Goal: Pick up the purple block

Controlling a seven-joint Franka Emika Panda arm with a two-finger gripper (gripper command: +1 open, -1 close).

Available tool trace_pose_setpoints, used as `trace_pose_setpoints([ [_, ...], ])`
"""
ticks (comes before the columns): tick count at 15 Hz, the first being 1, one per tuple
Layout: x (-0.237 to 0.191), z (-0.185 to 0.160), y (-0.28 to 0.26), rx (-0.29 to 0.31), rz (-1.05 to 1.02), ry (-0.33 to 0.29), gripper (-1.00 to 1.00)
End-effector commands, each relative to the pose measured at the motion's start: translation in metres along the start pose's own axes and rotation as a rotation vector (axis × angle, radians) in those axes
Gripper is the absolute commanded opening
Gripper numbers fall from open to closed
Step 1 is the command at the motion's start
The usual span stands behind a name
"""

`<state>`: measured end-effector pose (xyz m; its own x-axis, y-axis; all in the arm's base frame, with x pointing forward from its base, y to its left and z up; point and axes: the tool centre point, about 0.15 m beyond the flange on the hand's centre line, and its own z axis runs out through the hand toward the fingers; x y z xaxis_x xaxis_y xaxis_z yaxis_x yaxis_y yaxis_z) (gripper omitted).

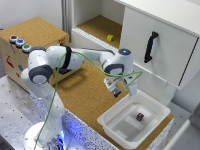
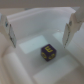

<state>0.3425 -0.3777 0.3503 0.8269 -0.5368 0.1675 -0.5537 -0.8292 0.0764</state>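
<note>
The purple block (image 1: pixel 140 116) is a tiny dark cube lying on the floor of a white tray (image 1: pixel 116 125) at the exterior view's lower right. In the wrist view the block (image 2: pixel 48 52) shows a paler top face with a yellow mark. My gripper (image 1: pixel 121 90) hangs above the tray's far-left rim, up and to the left of the block, apart from it. In the wrist view the gripper (image 2: pixel 42 27) is open, with one white finger (image 2: pixel 10 30) on each side, and the block lies beyond the fingertips. It holds nothing.
The tray stands on a cork-topped bench (image 1: pixel 85 90). A white cabinet with a black handle (image 1: pixel 150 46) stands behind. A small yellow-green object (image 1: pixel 110 37) sits in the open shelf. A cork box with coloured buttons (image 1: pixel 19 42) is at the exterior view's left.
</note>
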Motion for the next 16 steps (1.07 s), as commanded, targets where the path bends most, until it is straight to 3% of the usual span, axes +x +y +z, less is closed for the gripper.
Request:
trace_pose_setpoints([
  [1, 0.021, 0.041, 0.054, 0.023, 0.141, -0.106, 1.00],
  [5, 0.021, 0.069, 0.051, 0.048, 0.376, -0.086, 1.00],
  [10, 0.054, 0.076, 0.016, 0.089, 0.553, -0.031, 1.00],
  [16, 0.071, 0.112, -0.006, 0.084, 0.674, -0.119, 1.00],
])
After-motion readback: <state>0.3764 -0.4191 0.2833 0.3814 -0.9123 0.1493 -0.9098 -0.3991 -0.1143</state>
